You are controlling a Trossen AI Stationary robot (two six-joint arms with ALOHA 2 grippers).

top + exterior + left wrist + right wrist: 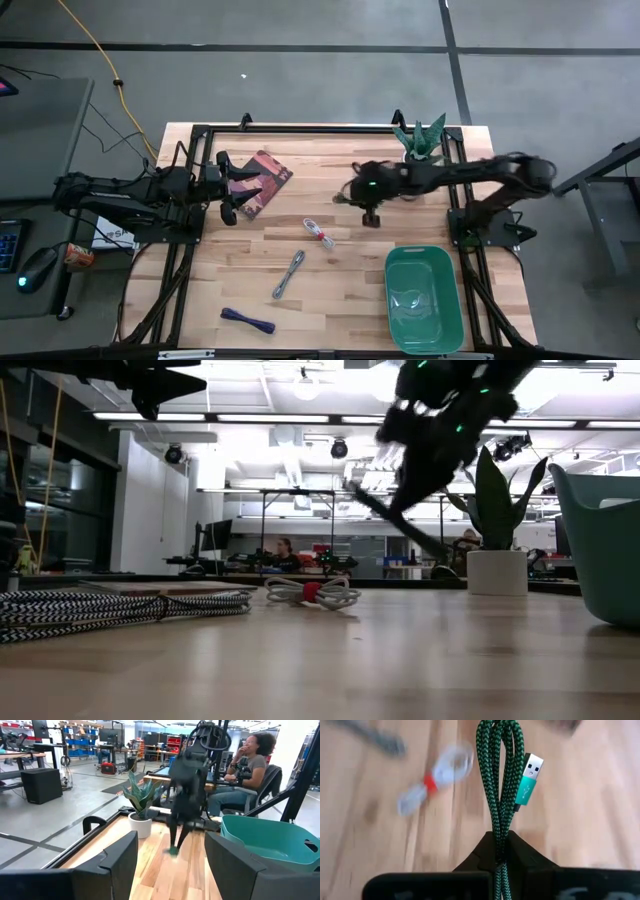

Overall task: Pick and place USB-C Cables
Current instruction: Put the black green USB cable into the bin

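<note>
My right gripper (497,851) is shut on the green cable (500,780) and sits over the table's middle (348,192). The white-and-red cable (318,232) lies on the wood just nearer than it and shows blurred in the right wrist view (437,777). The silver-grey cable (288,273) and the dark blue cable (247,320) lie flat toward the near edge. My left gripper (172,870) is open and hangs at the table's left, beside the brown-red booklet (262,178). My right gripper pinches the green cable bundle (498,837) between its two fingers, several strands together. The fingers lie along the bundle, slanting down from the table's right. The looped end and the green plug (527,782) stick out past the fingertips, lifted clear of the table.
A green bin (423,300) stands at the near right. A potted plant (420,140) stands at the far right edge. A black frame rail runs around the table. A person (247,765) sits beyond the right side. Bare wood lies between the cables and the bin.
</note>
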